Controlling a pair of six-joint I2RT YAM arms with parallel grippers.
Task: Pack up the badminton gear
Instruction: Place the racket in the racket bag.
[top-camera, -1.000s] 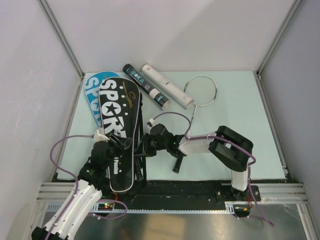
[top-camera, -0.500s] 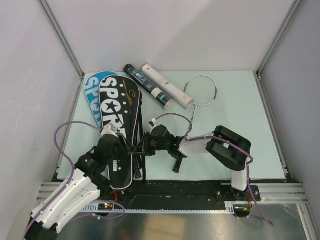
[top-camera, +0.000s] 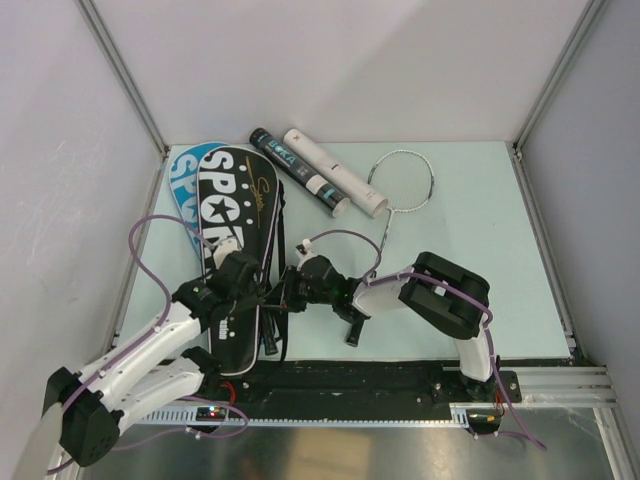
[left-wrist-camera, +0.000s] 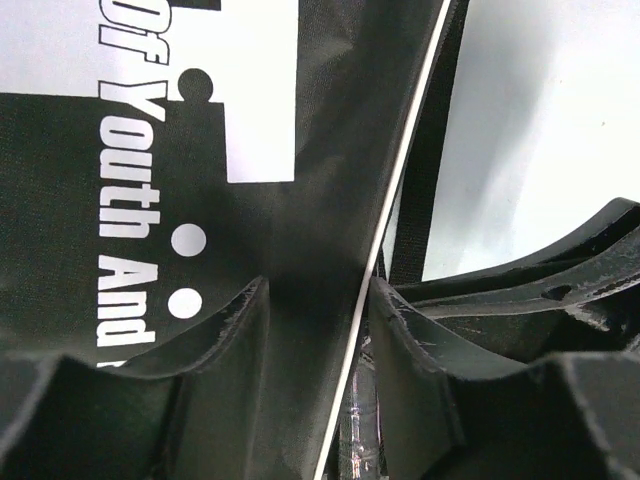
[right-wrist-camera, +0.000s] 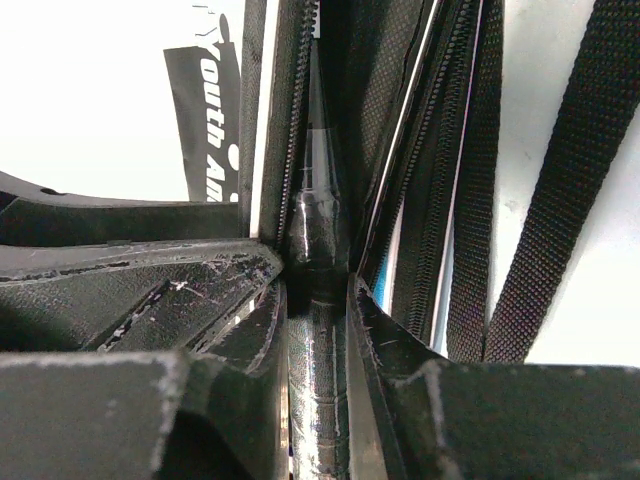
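A black SPORT bag (top-camera: 232, 235) lies on a blue one (top-camera: 183, 178) at the left of the mat. My right gripper (top-camera: 289, 297) (right-wrist-camera: 318, 288) is at the black bag's right edge, shut on a glossy black racket handle (right-wrist-camera: 318, 370). That handle runs in between the bag's zip edges (right-wrist-camera: 292, 130). My left gripper (top-camera: 261, 298) (left-wrist-camera: 318, 292) sits on the same edge, facing the right one. Its jaws stand apart over the bag's fabric (left-wrist-camera: 250, 120) and white piping (left-wrist-camera: 400, 160). A second racket (top-camera: 403, 180) lies on the mat, with its handle (top-camera: 353, 334) under my right arm.
A black tube (top-camera: 291, 182) and a white tube (top-camera: 334, 171) lie side by side at the back, touching the bag's top. Loose black straps (right-wrist-camera: 560, 200) trail from the bag's right side. Metal rails (top-camera: 540, 190) border the mat, and walls close in on three sides.
My left arm has swung in from the lower left, turning its gripper nearly on the spot. The right gripper has barely moved, still holding the handle.
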